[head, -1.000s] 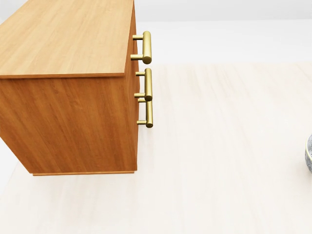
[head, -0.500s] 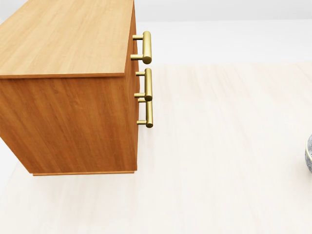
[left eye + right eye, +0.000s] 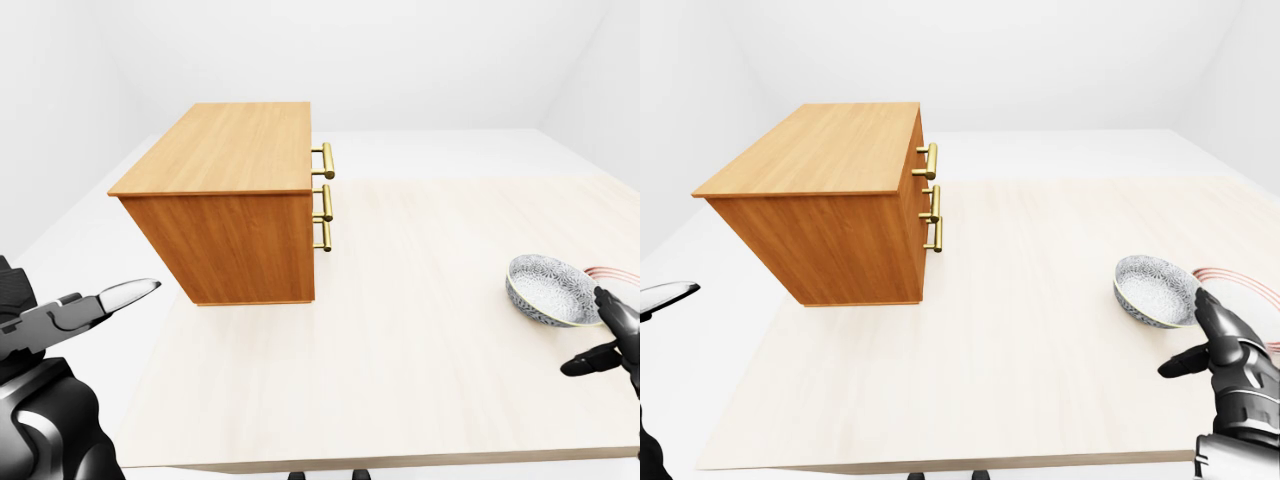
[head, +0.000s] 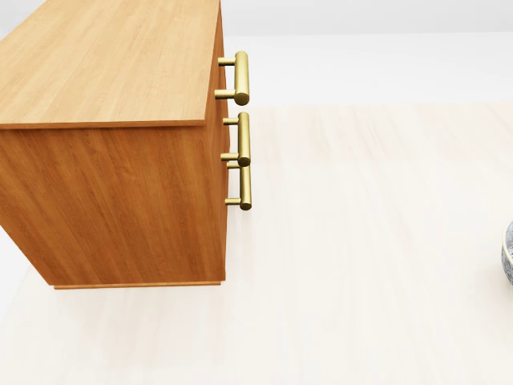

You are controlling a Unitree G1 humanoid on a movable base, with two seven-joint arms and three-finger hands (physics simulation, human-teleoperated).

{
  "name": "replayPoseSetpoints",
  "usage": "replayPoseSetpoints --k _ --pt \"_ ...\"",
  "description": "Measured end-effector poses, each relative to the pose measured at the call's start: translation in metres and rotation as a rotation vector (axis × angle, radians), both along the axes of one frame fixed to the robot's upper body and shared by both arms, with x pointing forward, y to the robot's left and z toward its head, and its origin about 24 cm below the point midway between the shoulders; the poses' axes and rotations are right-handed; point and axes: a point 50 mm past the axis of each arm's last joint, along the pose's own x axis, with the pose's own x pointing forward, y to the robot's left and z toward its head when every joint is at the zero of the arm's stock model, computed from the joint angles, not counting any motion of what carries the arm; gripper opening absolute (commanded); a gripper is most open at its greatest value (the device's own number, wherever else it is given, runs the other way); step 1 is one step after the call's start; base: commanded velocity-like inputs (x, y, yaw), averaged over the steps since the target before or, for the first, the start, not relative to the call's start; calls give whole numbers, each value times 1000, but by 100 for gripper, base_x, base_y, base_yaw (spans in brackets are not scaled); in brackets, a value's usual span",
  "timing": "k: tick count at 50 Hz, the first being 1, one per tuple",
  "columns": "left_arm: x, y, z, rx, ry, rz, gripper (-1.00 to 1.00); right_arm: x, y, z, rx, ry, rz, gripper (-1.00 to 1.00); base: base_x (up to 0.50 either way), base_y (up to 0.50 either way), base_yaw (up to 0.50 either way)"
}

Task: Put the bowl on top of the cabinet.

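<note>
The task has barely begun. The bowl (image 3: 1154, 290) — patterned in grey and white, upright and empty — sits on the desk (image 3: 400, 340) at its right side, well apart from the cabinet (image 3: 232, 200), which stands on the desk's far left with its brass handles (image 3: 326, 195) facing right. The cabinet's flat wooden top carries nothing; in the head view it fills the upper left, while only a sliver of the bowl shows at the right edge.

The right hand (image 3: 1223, 348) is just beside the bowl's near-right rim, with its fingers (image 3: 1206, 306) spread apart and nothing in its grasp. From these views I cannot tell whether a fingertip touches the rim, but the hand plainly has not closed round the bowl. The left hand (image 3: 78, 312) hangs at the near left of the left-eye view, off the desk's edge, with a finger stretched out toward the cabinet; it too is open and empty.

So nothing is done yet — the approach to the bowl looks like the step in hand. What remains is all of the real work: closing the right hand on the rim, lifting the bowl clear of the desk, carrying it leftward across the open stretch of desk, raising it above the cabinet's top edge and setting it down level there.
</note>
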Motion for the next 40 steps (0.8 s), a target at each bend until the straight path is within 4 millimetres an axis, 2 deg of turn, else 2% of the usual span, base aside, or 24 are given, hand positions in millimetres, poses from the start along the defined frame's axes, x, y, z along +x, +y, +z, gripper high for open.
replayPoseSetpoints --k 9,22,32,40 --pt "0 -1 0 2 2 -1 100 -11 -4 -8 7 42 -27 100 0 0 0" --pt "1 -1 -2 3 10 -2 100 -18 -15 3 -11 47 -52 100 0 0 0" --pt "1 -2 -2 4 12 -3 100 -12 -19 17 -34 38 -52 100 0 0 0" --pt "1 -2 -2 4 11 -4 100 2 -17 33 -58 21 -24 100 0 0 0"
